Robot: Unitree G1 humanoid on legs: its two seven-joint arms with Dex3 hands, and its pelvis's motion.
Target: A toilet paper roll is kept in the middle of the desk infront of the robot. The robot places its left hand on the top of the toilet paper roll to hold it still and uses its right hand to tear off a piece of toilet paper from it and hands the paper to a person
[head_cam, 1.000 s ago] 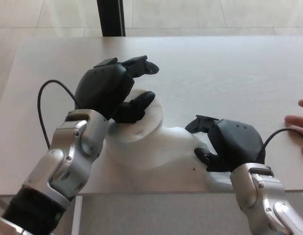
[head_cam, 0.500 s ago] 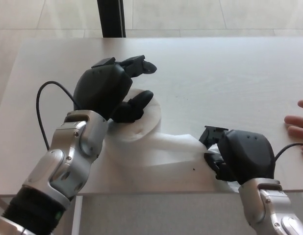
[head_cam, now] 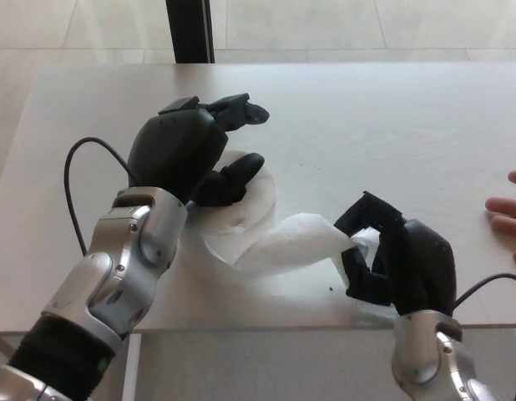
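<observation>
My left hand [head_cam: 184, 154] lies on top of the toilet paper roll [head_cam: 245, 209], which stands on its flat end in the middle of the desk [head_cam: 392, 125]. The hand's shell is smooth, glossy black and rounded; its thumb presses on the roll's top while the two thick fingers [head_cam: 233, 109] reach past the far edge, spread and closed on nothing, so I am pressing down on the roll and not grasping it. Behind the hand my forearm is brushed silver metal with a thin black cable [head_cam: 74, 180] looping off its outer side.

The roll is soft, matte white and round. A loose strip of paper [head_cam: 287, 246] runs from its near side toward my right, lifted off the surface and slightly twisted, crumpled where it ends.

My right hand [head_cam: 392, 259] stands near the front edge of the desk, palm turned toward the roll. Its black thumb and fingers are pinched on the end of that strip, so the paper spans the gap between roll and hand.

The desk is a pale, whitish wood-grain laminate with a straight front edge. At its far right edge a person's fingertips [head_cam: 508, 213] rest on it, well apart from my right hand. Beyond the desk the floor is large light tiles, and a dark upright post [head_cam: 189, 29] stands behind the far edge.
</observation>
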